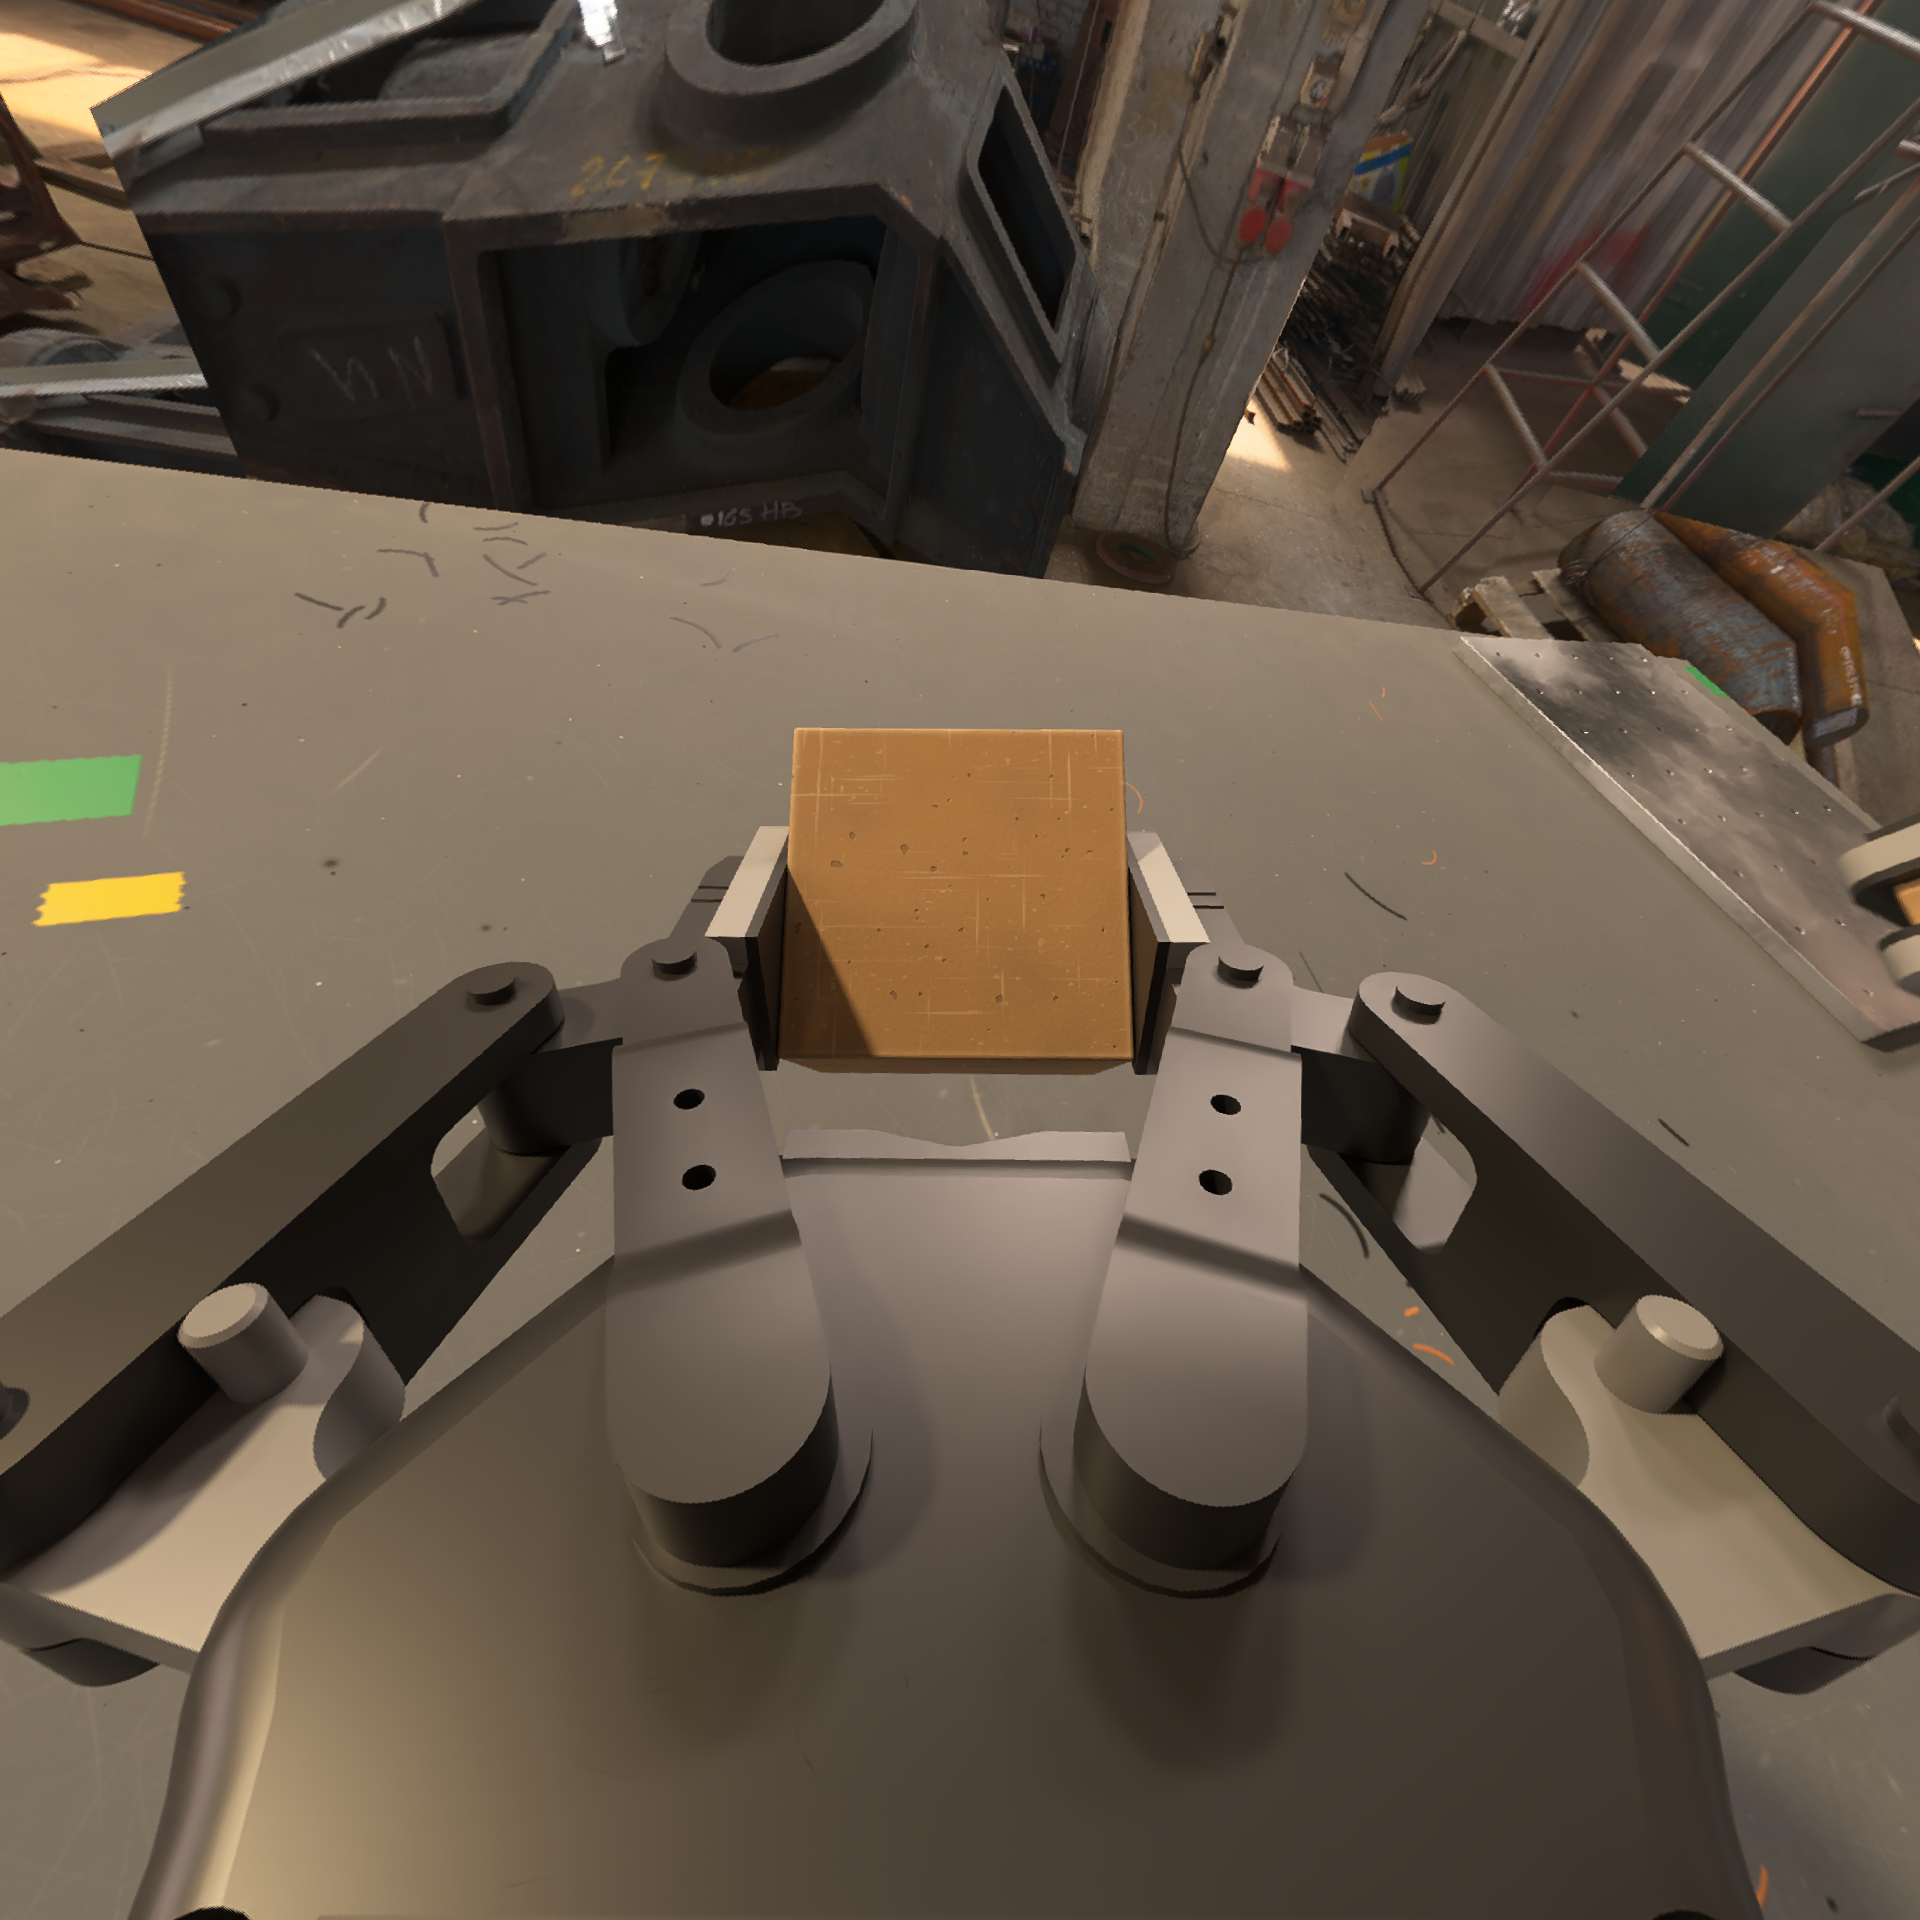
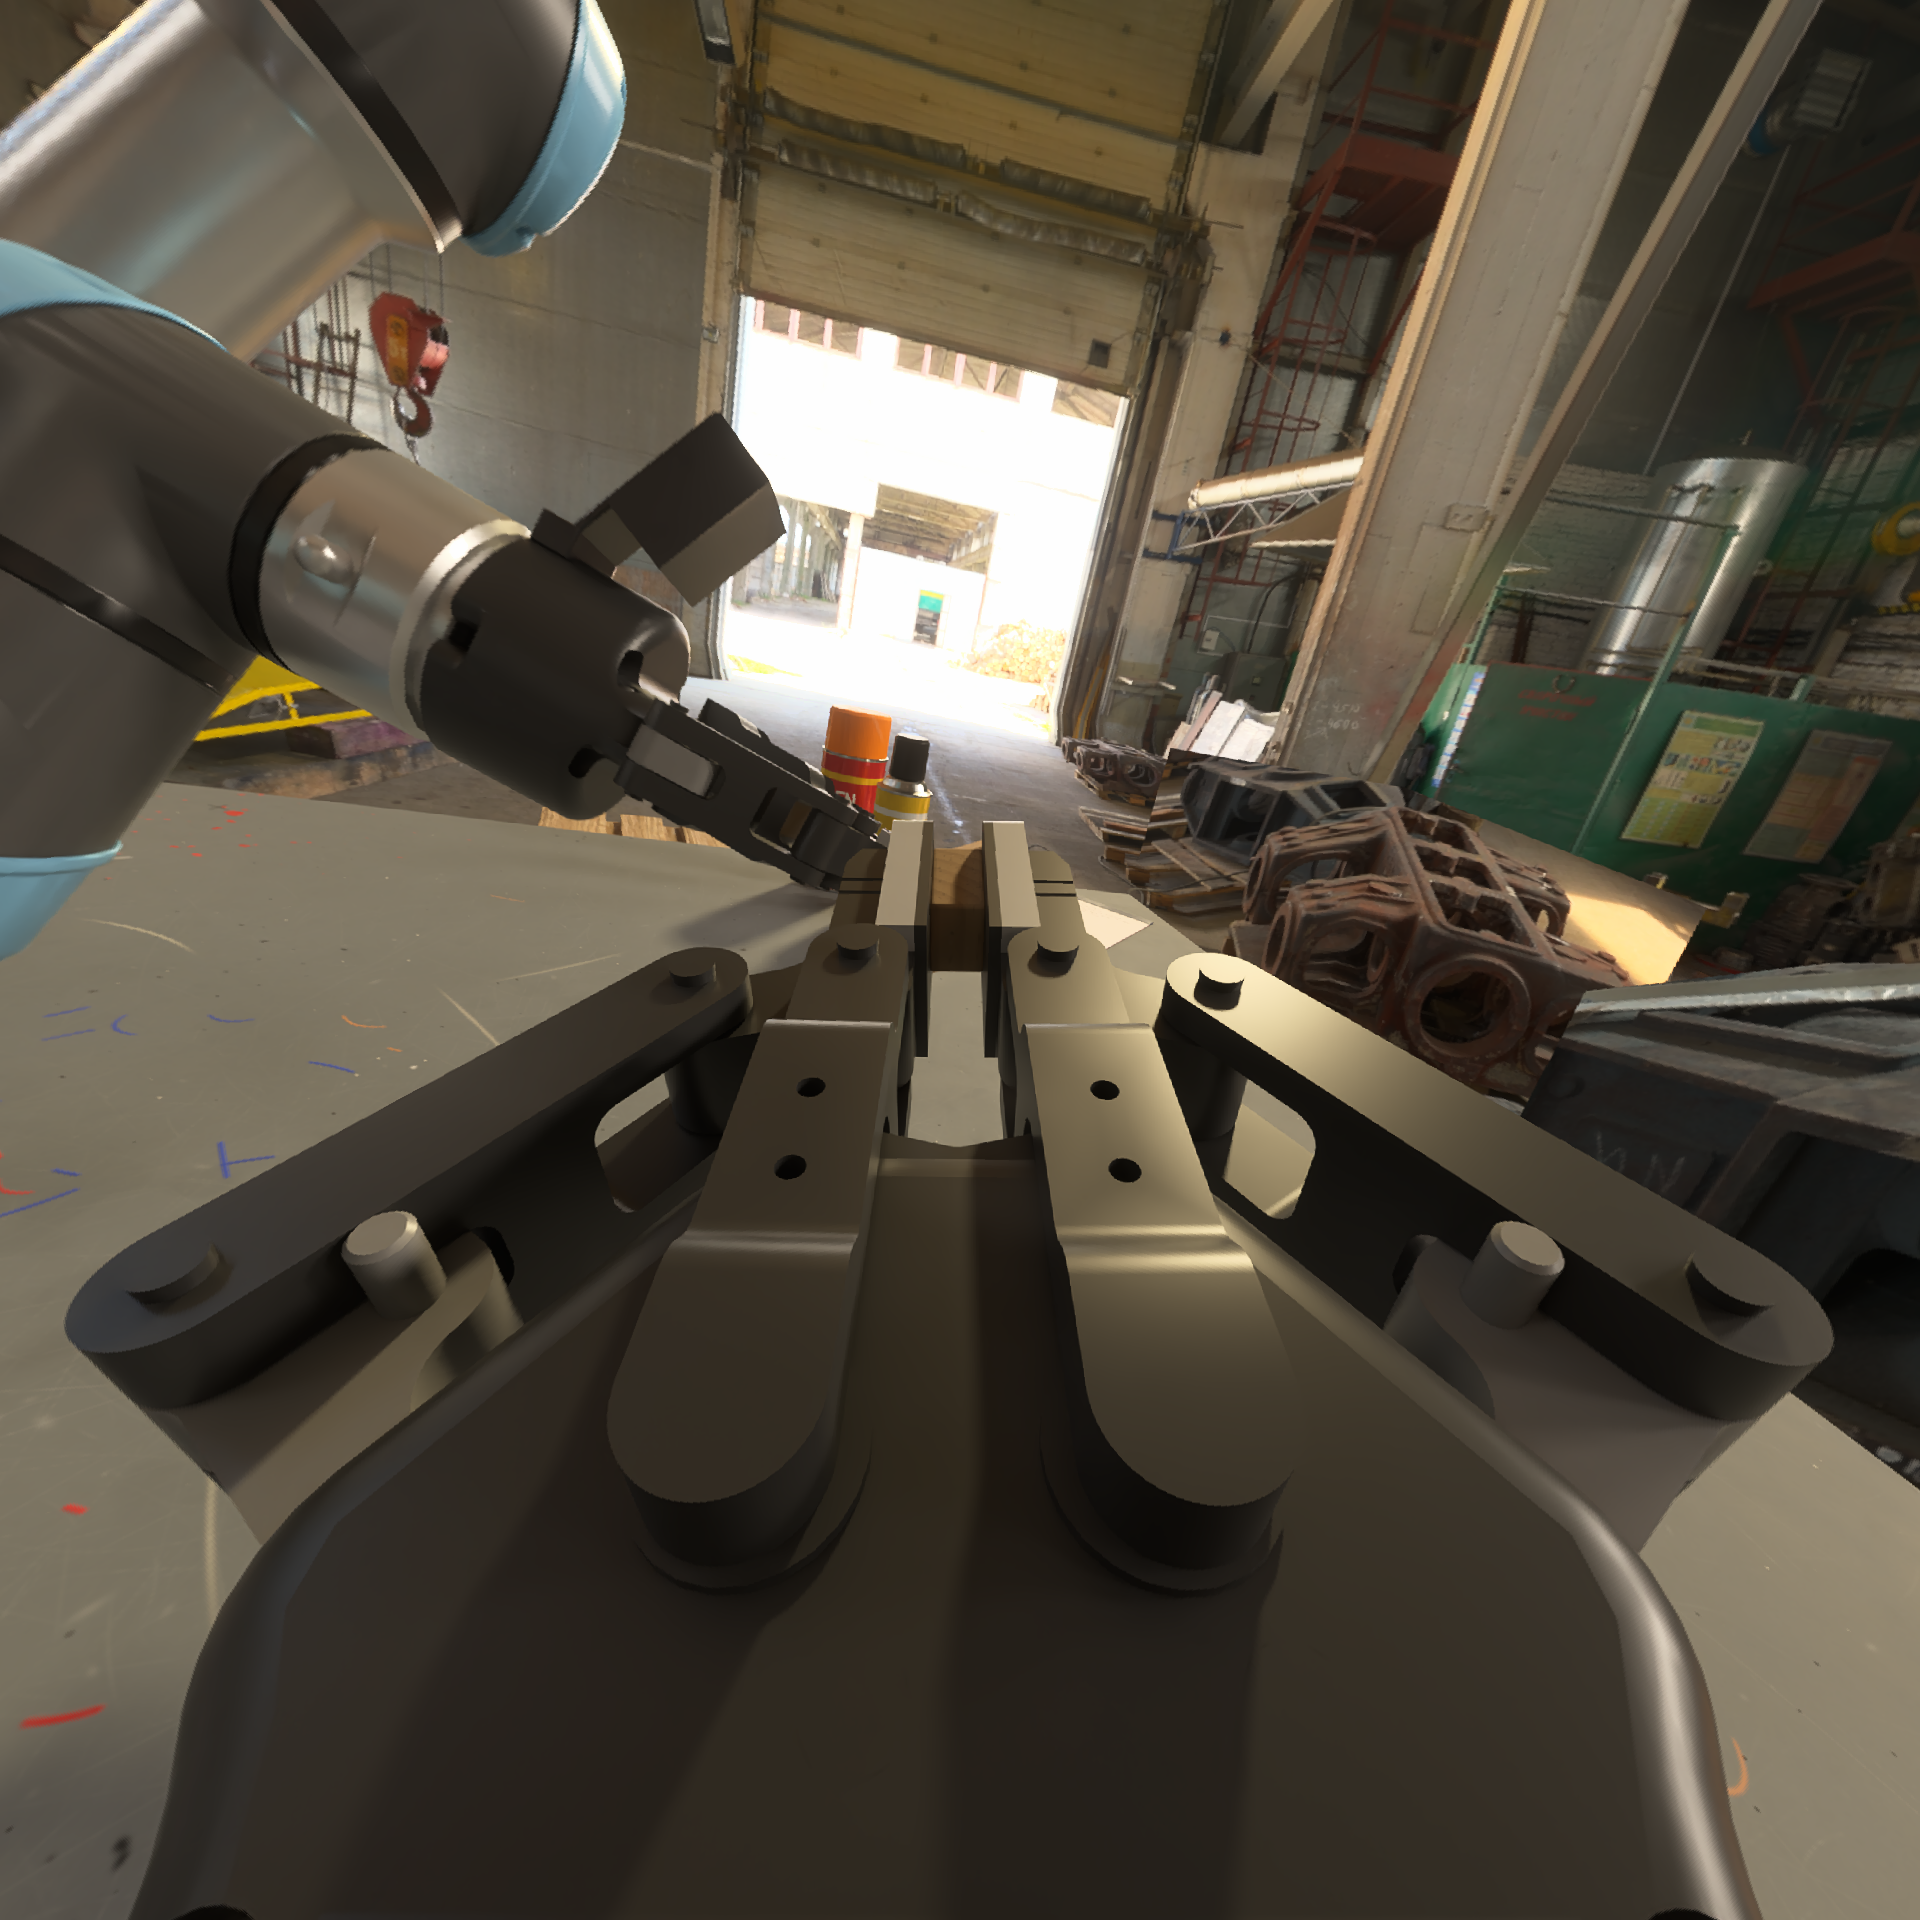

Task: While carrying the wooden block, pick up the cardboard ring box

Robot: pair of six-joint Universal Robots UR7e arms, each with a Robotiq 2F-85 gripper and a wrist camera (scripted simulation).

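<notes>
In the left wrist view my left gripper (image 1: 956, 894) is shut on the cardboard ring box (image 1: 956, 831), an orange-brown scuffed box held between both pads; it appears slightly above the grey table (image 1: 416, 1039). In the right wrist view my right gripper (image 2: 954, 868) is shut on the wooden block (image 2: 956, 914), a small brown piece showing in the narrow gap between the fingers. The left gripper (image 2: 821, 831) and its arm reach in from the left there, close beside my right fingertips. The right gripper's edge (image 1: 1886, 883) shows at the far right of the left wrist view.
An orange-capped can (image 2: 857, 753) and a small black-capped bottle (image 2: 906, 779) stand at the table's far side. A metal plate (image 1: 1683, 790) lies at the right. Green tape (image 1: 68, 790) and yellow tape (image 1: 109, 899) mark the left. Heavy machinery stands beyond the table edge.
</notes>
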